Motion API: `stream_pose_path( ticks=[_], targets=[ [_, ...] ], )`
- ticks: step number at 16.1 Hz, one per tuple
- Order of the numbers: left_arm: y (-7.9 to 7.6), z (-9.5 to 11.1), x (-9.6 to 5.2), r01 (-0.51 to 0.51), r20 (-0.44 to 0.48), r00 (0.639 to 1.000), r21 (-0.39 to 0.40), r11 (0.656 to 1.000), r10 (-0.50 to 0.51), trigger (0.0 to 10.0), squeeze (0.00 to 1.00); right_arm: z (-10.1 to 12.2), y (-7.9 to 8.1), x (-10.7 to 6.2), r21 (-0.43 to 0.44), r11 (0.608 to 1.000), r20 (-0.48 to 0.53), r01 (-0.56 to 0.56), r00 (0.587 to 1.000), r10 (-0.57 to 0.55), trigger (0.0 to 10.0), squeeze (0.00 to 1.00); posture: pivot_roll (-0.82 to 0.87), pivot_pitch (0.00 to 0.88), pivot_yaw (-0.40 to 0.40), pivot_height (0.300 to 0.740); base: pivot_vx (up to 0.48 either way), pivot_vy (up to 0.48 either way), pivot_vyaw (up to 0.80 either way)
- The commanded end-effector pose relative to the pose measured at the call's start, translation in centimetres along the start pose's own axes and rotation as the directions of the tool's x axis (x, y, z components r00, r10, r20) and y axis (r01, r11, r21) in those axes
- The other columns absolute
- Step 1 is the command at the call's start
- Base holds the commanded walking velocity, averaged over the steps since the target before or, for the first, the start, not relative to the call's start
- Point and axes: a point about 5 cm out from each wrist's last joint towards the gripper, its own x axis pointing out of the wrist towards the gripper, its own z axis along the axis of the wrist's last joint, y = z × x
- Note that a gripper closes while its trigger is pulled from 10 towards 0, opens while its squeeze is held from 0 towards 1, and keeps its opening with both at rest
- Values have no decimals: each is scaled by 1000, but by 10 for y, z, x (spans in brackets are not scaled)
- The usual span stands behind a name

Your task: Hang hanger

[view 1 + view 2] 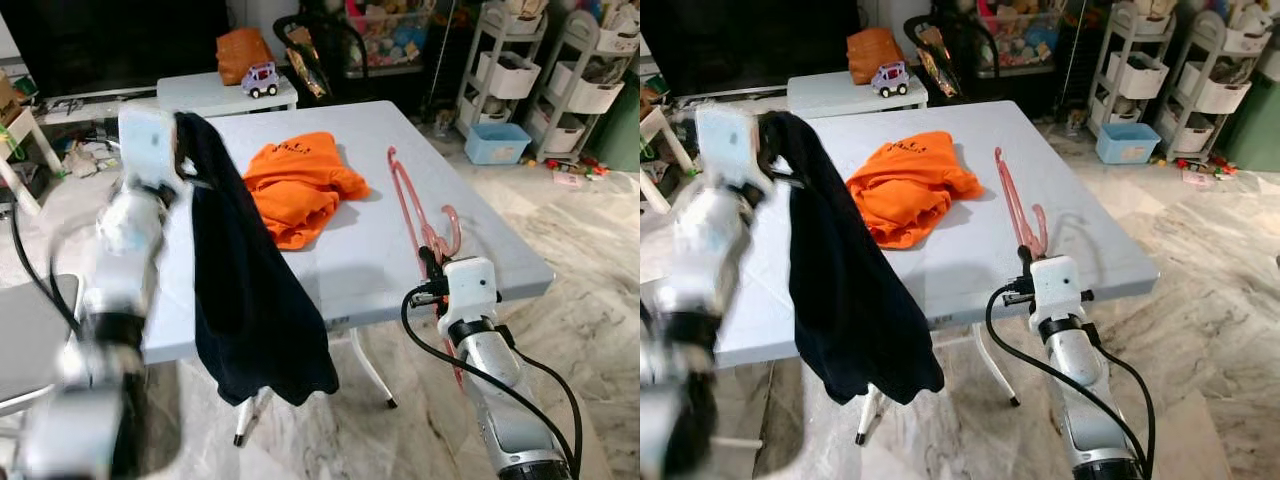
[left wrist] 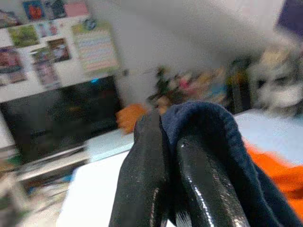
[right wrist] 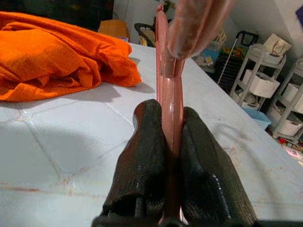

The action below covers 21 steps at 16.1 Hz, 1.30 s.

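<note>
A pink plastic hanger is held up above the right part of the pale blue table, pinched near its middle in my right gripper, which is shut on it at the table's front right edge. My left gripper is raised over the table's left side and shut on a dark navy garment; the cloth drapes down from the fingers past the table's front edge. An orange shirt lies crumpled in the middle of the table.
A low white side table behind carries a toy car and an orange bag. A dark TV stands at the back left, white shelf racks and a blue bin at the back right. Marble floor surrounds the table.
</note>
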Motion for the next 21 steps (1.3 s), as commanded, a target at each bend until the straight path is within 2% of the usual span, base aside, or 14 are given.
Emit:
stream_pose_path(
  ticks=[1, 2, 3, 5, 6, 7, 8, 9, 11, 12, 13, 14, 17, 21],
  targets=[
    [13, 8, 9, -48, 9, 999, 69, 996, 48, 10000, 0, 3, 0, 0, 5, 1000, 5, -4, 1000, 4, 10000, 0, -124, 2, -3, 740, 0, 0, 0],
    [32, 26, 23, -142, 12, 990, 166, 976, 142, 10000, 0, 4, -2, 0, -4, 1000, 8, 0, 1000, 0, 10000, 0, -136, 8, -3, 740, 0, 0, 0],
    [41, 38, 29, -207, 25, 978, 187, 960, 206, 10000, 0, 6, -3, 0, -11, 1000, 16, 8, 1000, -8, 10000, 0, -144, 8, 0, 740, 0, 0, 0],
    [69, 96, 41, -439, 177, 896, 219, 871, 407, 10000, 0, 6, -8, 0, -11, 1000, 14, 22, 1000, -22, 10000, 0, -156, 9, 5, 740, 0, 0, 0],
    [88, 151, 41, -615, 365, 768, 187, 766, 527, 10000, 0, 7, -11, 0, -7, 999, 15, 39, 999, -39, 10000, 0, -162, 9, 10, 740, 0, 0, 0],
    [93, 186, 36, -697, 505, 666, 157, 700, 549, 10000, 0, 7, -11, -1, -3, 999, 16, 43, 999, -43, 10000, 0, -166, 11, 18, 740, 0, 0, 0],
    [92, 193, 35, -711, 542, 643, 158, 685, 542, 10000, 0, 7, -10, -2, -1, 999, 16, 43, 999, -43, 10000, 0, -167, 12, 22, 740, 0, 0, 0],
    [77, 169, 43, -605, 459, 748, 176, 776, 479, 10000, 0, 6, -6, -2, 8, 999, 14, 42, 999, -42, 10000, 0, -165, 16, 28, 740, 0, 0, 0],
    [54, 121, 50, -427, 289, 882, 161, 890, 371, 10000, 0, 6, -3, -3, 14, 999, 13, 37, 999, -37, 10000, 0, -165, 20, 30, 740, 0, 0, 0],
    [41, 98, 50, -368, 221, 919, 189, 911, 325, 10000, 0, 5, -2, -3, 16, 999, 11, 35, 999, -35, 10000, 0, -165, 22, 30, 740, 0, 0, 0],
    [16, 67, 48, -235, 123, 968, 155, 959, 218, 10000, 0, 5, -1, -4, 17, 999, 9, 32, 999, -32, 10000, 0, -165, 22, 30, 740, 0, 0, 0],
    [-14, 37, 42, -61, 46, 997, 73, 995, 58, 10000, 0, 5, -2, -4, 16, 999, 7, 31, 999, -31, 10000, 0, -169, 27, 31, 740, 0, 0, 0],
    [-53, 13, 30, 132, 33, 991, 34, 991, -133, 10000, 0, 6, -3, -3, 13, 999, 7, 34, 999, -34, 10000, 0, -170, 26, 29, 740, 0, 0, 0],
    [-80, 15, 28, 220, 67, 974, -63, 973, -216, 10000, 0, 6, -2, 0, 17, 999, 8, 31, 999, -31, 10000, 0, -165, 17, 33, 740, 0, 0, 0]
  ],
)
